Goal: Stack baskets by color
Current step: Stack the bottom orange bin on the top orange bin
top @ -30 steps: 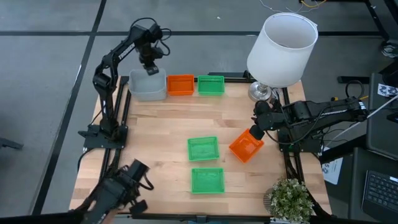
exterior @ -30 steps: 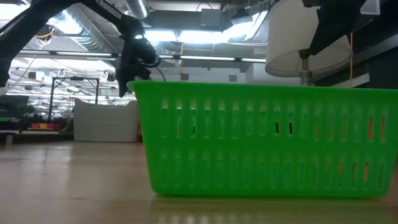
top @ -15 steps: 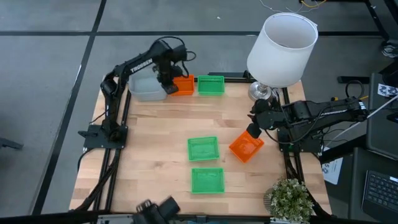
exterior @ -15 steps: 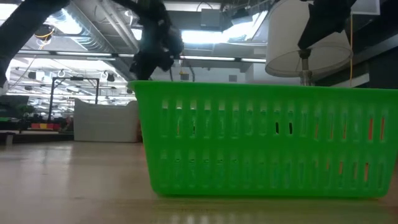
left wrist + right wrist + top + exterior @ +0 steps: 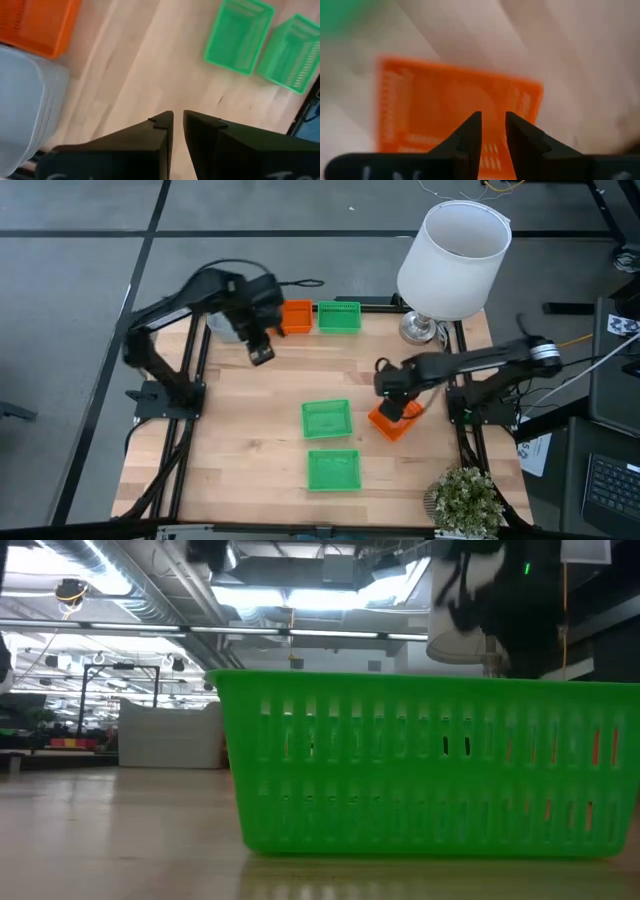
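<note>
A stack of pale grey baskets (image 5: pixel 222 328) (image 5: pixel 25 100), an orange basket (image 5: pixel 296 315) and a green basket (image 5: pixel 339 316) stand in a row along the far edge. Two more green baskets (image 5: pixel 326 419) (image 5: pixel 333 469) sit on the table's near middle. A second orange basket (image 5: pixel 385 425) (image 5: pixel 445 100) lies askew right of them. My left gripper (image 5: pixel 258 352) (image 5: pixel 178 117) hangs over bare wood near the grey stack, narrowly open with nothing between its fingers. My right gripper (image 5: pixel 393 392) (image 5: pixel 493 120) points down over the askew orange basket, open by a small gap. Whether it touches the basket I cannot tell.
A lamp with a large white shade (image 5: pixel 452 260) stands at the far right corner, and a potted plant (image 5: pixel 465 500) at the near right corner. Bare wood (image 5: pixel 230 440) lies on the left half. In the low view, the nearest green basket (image 5: pixel 430 765) fills the foreground.
My left gripper has left the grey stack, risen, and swung a little right and then toward the near edge, over bare wood. My right gripper has gone toward the table's left and down over the askew orange basket, tipping to point down. No basket has moved.
</note>
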Robot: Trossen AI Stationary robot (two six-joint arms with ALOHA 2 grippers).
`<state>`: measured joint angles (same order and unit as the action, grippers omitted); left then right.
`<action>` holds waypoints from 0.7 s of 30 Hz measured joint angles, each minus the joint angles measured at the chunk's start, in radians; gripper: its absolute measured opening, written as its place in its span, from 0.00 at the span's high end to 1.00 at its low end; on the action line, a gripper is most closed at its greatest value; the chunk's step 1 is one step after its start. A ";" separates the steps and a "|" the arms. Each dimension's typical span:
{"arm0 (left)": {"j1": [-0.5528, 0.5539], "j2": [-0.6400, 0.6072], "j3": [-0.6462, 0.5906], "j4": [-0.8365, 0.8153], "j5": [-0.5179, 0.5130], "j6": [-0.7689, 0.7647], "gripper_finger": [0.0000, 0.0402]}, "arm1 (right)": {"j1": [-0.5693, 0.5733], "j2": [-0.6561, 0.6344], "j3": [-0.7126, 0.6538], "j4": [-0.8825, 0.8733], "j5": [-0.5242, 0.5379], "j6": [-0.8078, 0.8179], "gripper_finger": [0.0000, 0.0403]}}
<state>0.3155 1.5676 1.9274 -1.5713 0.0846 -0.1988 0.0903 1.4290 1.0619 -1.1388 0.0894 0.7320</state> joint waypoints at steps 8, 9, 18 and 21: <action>-0.142 -0.130 0.000 -0.001 -0.215 -0.121 0.91 | -0.053 0.277 0.000 0.123 -0.047 -0.096 0.78; -0.153 -0.136 0.000 -0.001 -0.236 -0.133 0.91 | -0.067 0.305 0.000 0.176 -0.047 -0.124 0.78; -0.181 -0.147 0.000 0.001 -0.305 -0.130 0.91 | -0.191 0.398 0.023 0.621 0.151 -0.378 0.78; -0.181 -0.132 0.001 0.000 -0.306 -0.106 0.91 | -0.224 0.396 0.058 0.751 0.144 -0.453 0.78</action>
<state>0.1349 1.4356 1.9282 -1.5711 -0.2219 -0.3046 -0.1341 1.8246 1.1200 -0.3878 0.2333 0.2790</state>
